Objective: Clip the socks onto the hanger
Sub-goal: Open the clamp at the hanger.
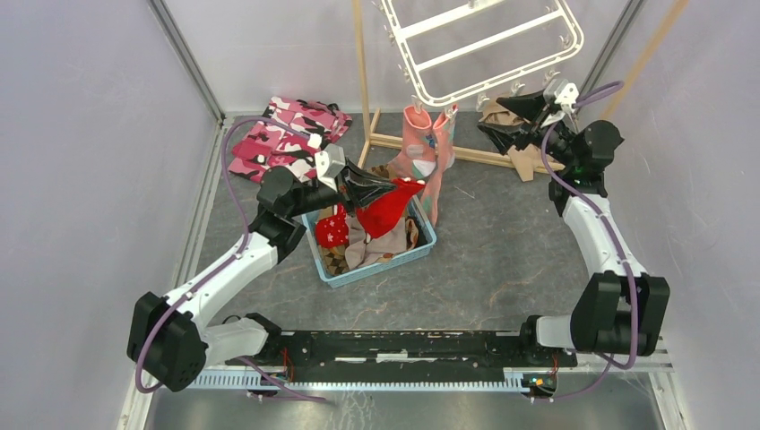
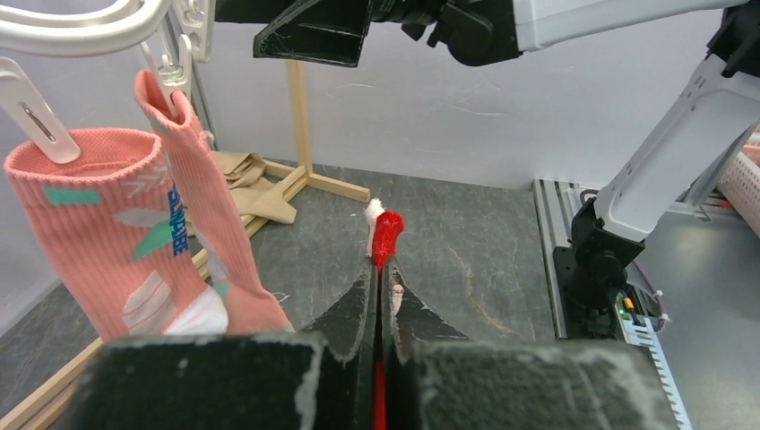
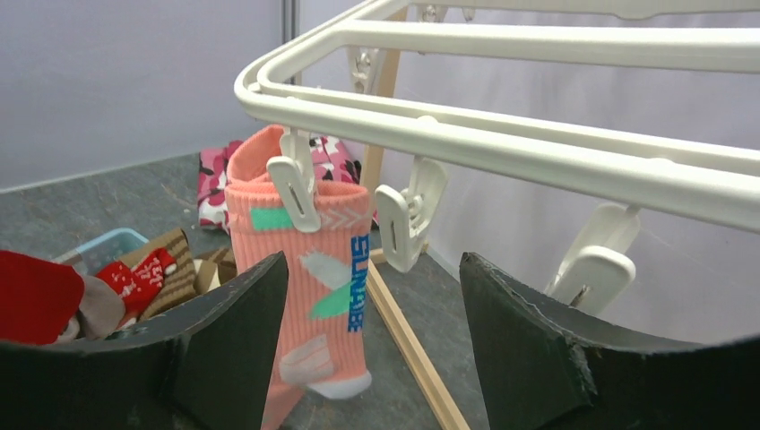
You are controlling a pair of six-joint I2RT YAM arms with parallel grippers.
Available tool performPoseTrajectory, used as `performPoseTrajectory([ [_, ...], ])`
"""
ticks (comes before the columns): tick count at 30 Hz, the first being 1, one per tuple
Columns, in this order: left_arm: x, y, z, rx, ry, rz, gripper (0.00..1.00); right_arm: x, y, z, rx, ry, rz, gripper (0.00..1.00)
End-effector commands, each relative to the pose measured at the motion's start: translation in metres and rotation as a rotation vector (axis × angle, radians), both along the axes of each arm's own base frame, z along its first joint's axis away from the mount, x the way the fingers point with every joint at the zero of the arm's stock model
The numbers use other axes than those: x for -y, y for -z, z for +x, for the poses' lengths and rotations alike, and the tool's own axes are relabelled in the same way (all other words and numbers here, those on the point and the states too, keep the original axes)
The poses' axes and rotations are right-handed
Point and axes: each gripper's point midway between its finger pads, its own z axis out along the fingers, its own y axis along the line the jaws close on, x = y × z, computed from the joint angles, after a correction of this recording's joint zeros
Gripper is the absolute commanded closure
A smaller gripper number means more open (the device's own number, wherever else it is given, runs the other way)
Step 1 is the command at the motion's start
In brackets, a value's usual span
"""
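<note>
My left gripper (image 2: 381, 273) pinched tight on red sock (image 2: 387, 231), above basket (image 1: 428, 244), mid tabletop. My right gripper (image 3: 372, 260) wide apart near hanger (image 3: 502, 150), far edge. There pink socks (image 3: 309, 242) hang clipped. Next: I carry red sock up, squeeze free peg (image 3: 408, 215) open.

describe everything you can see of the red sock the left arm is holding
The red sock is soft knit fabric, plain red on the part that shows. In the left wrist view, a small white bit pokes out past the fingertips. The left gripper is shut on it, pinching a thin fold. Seen from above, it droops limp over the blue basket. Whether it touches the clothes inside cannot be told.
</note>
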Motion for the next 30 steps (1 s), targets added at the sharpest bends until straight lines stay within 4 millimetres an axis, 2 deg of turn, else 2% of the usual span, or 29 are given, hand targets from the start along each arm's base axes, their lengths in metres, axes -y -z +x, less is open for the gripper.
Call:
performPoseTrajectory([
  [1,-0.001,-0.025,0.002,0.116,-0.003,-0.008,0.98,-0.008,-0.039,-0.013,0.127,-0.083,0.059,0.24],
  [17,0.006,-0.029,0.012,0.108,0.009,-0.002,0.98,-0.006,-0.028,0.012,0.183,-0.071,0.125,0.3],
  [30,0.013,-0.032,0.022,0.103,0.014,0.0,0.98,-0.022,-0.026,0.016,0.179,-0.143,0.211,0.36],
])
